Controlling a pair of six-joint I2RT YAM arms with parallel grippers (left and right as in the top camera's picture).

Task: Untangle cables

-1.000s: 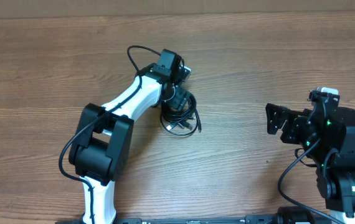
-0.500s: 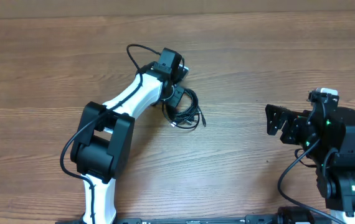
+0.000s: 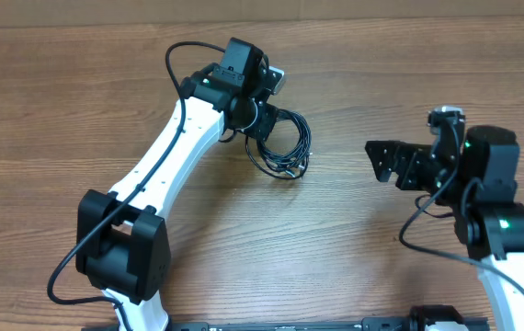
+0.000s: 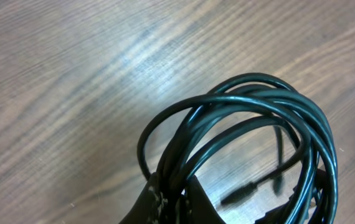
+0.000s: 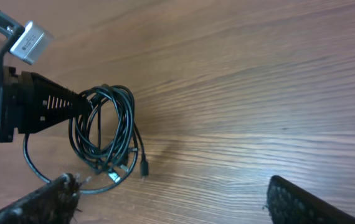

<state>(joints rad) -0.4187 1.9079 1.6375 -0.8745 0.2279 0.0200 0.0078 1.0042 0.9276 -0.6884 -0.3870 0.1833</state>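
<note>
The cables point(image 3: 286, 149) are a bundle of thin black coils with small plug ends, over the table's middle. My left gripper point(image 3: 264, 127) is shut on the top of the coils. In the left wrist view its jaws point(image 4: 174, 190) pinch several strands, the loops point(image 4: 258, 118) fan out beyond them, and a plug point(image 4: 243, 194) dangles over the wood. My right gripper point(image 3: 378, 161) is open and empty, right of the bundle and pointing at it. The right wrist view shows the cables point(image 5: 106, 134) ahead between its spread fingers point(image 5: 305, 205), with the left gripper point(image 5: 53, 106) gripping them.
The wooden table point(image 3: 60, 119) carries nothing else. The left arm's white links point(image 3: 165, 156) run diagonally from the front edge to the bundle, with a thick black arm cable point(image 3: 184, 51) looping behind the wrist. The right arm's base point(image 3: 506, 230) is at the front right.
My left gripper shut on the cable bundle and carried it up. My right arm moved left toward the bundle.
</note>
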